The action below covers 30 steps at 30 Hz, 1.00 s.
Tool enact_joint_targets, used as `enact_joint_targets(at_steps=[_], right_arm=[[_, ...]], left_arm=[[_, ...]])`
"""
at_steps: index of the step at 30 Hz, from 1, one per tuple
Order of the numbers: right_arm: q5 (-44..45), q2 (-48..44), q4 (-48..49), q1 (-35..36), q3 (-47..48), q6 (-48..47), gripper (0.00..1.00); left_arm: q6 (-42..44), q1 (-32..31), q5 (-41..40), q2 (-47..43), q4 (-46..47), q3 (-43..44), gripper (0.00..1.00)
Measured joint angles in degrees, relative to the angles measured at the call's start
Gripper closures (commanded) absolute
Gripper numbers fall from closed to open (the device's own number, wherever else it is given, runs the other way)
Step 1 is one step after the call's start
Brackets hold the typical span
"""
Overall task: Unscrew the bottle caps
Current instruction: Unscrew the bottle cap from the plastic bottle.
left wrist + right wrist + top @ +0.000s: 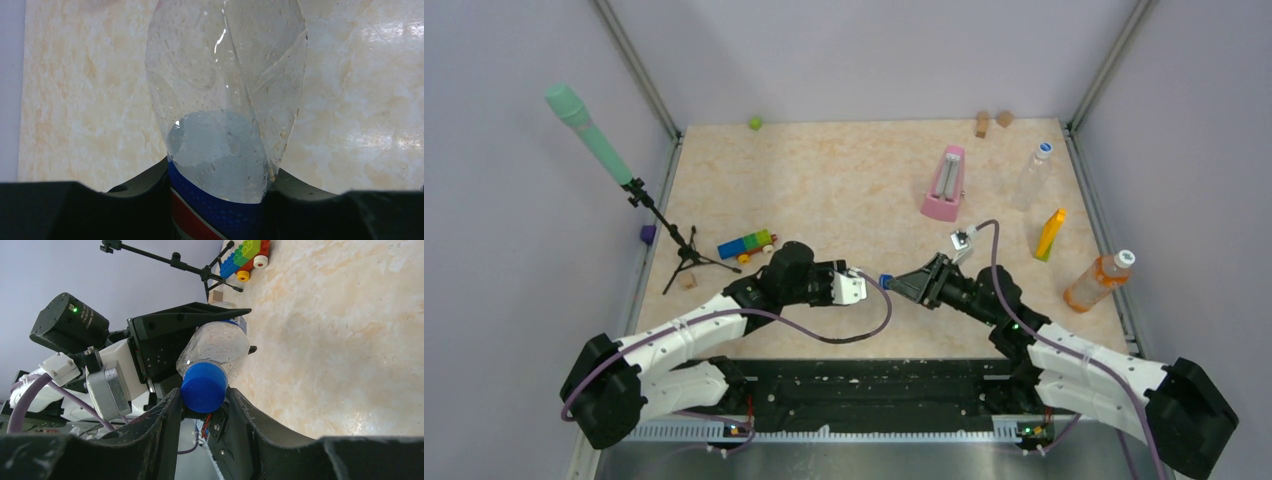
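My left gripper (856,286) is shut on the short clear bottle (225,95) at its blue and red label (215,215) and holds it on its side above the table, neck towards the right arm. The dark blue cap (204,386) sits on the bottle's neck (215,345). My right gripper (202,399) is shut on that cap, one finger on each side; the cap also shows in the top view (886,281). The taller clear bottle (1032,178) and the orange-tinted bottle (1096,282) stand capped at the right.
A pink metronome (944,185) and a slim yellow object (1050,234) stand right of centre. A toy block train (746,244), a microphone tripod (686,255) and a purple cube (647,234) are at the left. A green cube (755,123) and wooden blocks (994,121) lie at the back.
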Motion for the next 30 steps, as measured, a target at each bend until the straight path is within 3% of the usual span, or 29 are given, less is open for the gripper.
enact_joint_targets(at_steps=[8,10,12,16,21,30], right_arm=[[-0.4,3.0,2.0,0.0,0.1,-0.9,0.64],[-0.7,4.0,3.0,0.0,0.1,-1.0,0.67],[-1.0,4.8,3.8,0.0,0.1,-1.5,0.79],[-2.2,6.5,5.6,-0.1,0.1,-4.5,0.85],[-4.7,9.2,5.4,-0.2,1.9,-12.3,0.97],[-12.4,12.1,5.7,-0.4,4.5,-33.6,1.0]], left_arm=[[0.0,0.1,-1.0,0.0,-1.2,-0.3,1.0],[0.0,0.1,-1.2,0.0,-1.4,-0.4,1.0],[0.0,0.1,-1.4,0.0,-1.6,-0.5,1.0],[0.0,0.4,-1.4,0.0,-1.9,-0.6,1.0],[-0.1,0.8,-1.6,0.0,-2.7,-1.2,1.0],[-1.6,1.1,-1.4,-2.2,-4.4,-2.6,1.0]])
